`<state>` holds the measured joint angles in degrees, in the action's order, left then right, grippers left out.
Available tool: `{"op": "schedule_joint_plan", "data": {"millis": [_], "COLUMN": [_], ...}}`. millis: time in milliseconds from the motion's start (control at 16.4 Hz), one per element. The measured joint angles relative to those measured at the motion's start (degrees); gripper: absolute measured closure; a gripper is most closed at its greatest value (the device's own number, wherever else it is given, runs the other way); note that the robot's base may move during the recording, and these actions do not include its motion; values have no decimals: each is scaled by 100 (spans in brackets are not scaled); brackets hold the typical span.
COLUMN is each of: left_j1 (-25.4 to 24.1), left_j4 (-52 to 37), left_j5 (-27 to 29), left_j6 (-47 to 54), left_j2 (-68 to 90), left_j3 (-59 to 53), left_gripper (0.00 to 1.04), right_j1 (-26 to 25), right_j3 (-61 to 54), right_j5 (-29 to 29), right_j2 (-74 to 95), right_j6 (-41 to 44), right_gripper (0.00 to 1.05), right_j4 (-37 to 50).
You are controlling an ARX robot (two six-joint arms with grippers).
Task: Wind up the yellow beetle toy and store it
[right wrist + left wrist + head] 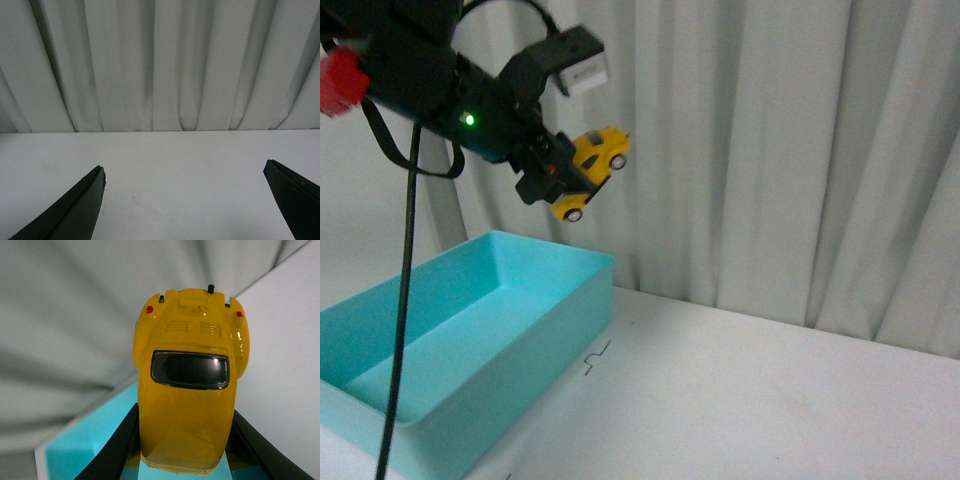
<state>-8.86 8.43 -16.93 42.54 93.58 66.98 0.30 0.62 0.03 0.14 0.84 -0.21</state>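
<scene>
One yellow beetle toy (592,170), glossy, with dark windows and silver-hubbed wheels. It is clamped by its flanks between the two black fingers (112,452) of the left gripper (558,172) and held in the air, tilted. In the left wrist view its rear end points away past the fingertips, showing the rear window, two vent grilles, red tail lights and a small black stub. The other end sits deeper between the jaws.

One left arm, black, with a green light (470,120) lit on its body and a black cable (405,300) hanging from it.

One turquoise bin (570,300), rectangular and open-topped, standing on the white table (770,400) below the left jaws.

One right gripper (185,167), jaws spread wide, gripping nothing. Only bare table surface shows between its fingers (75,215).

One pale pleated curtain (770,150), hanging beyond both sets of jaws.
</scene>
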Motion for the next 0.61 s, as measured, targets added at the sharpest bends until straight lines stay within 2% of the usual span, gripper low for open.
{"op": "schedule_joint_plan", "data": {"millis": [183, 304, 426, 609], "left_j1": [-717, -866, -887, -920], "left_j4": [-55, -111, -120, -72], "left_j5": [1117, 1888, 2260, 2518], "left_j6": [-793, -1029, -1067, -1064], "left_j2": [861, 1250, 1567, 2000], "left_j3": [59, 199, 299, 376], "left_gripper": [64, 64, 64, 64], "right_j1": [0, 2, 2, 0], "right_j3": [0, 0, 0, 0], "right_j5": [0, 0, 0, 0], "right_j2": [0, 0, 0, 0], "right_j6": [0, 0, 0, 0], "right_gripper": [7, 7, 7, 7], "right_j4": [0, 0, 0, 0]}}
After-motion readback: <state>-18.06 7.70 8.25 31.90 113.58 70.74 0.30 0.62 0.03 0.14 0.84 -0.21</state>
